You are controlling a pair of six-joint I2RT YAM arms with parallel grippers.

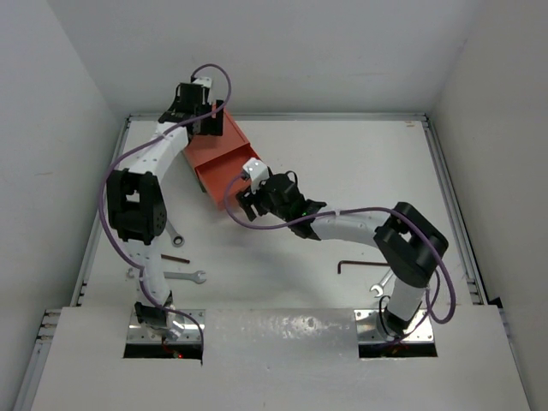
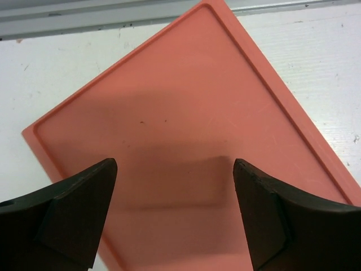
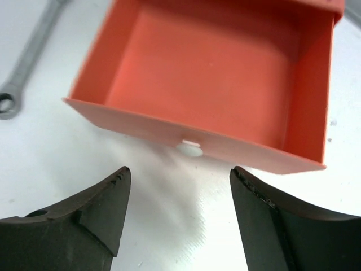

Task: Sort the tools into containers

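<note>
Gaping empty, the right jaws face the pulled-out orange-red square plastic drawer (image 3: 208, 73); the left jaws, equally released, hang above the box's flat orange-red top (image 2: 186, 107).

I see my left arm (image 1: 157, 156) stretched far forward, its left hand (image 2: 175, 169) pointing down, fingers spread apart. My right arm (image 1: 353, 226) bends inward toward centre, right hand (image 3: 177, 176) likewise spread wide.

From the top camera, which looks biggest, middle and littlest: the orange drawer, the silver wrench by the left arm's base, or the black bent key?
Largest: orange drawer.
Middle: silver wrench, partly hidden by the left arm.
Smallest: black bent key, shorter and thinner.
</note>
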